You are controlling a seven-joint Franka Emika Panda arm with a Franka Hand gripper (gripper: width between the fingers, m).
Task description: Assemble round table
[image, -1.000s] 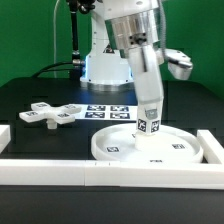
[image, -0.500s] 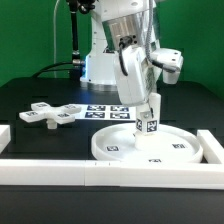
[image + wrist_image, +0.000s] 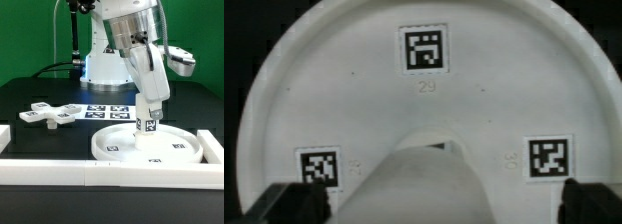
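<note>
White leg (image 3: 147, 130) stands upright on the disc's (image 3: 110, 148) centre, on the counter (image 3: 50, 135), released by the claw (image 3: 150, 113). Step: seating leg. Next likely needs straight, steady twisting.

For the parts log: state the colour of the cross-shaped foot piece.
The foot piece is white with black-and-white square tags; the exterior view shows it best.
</note>
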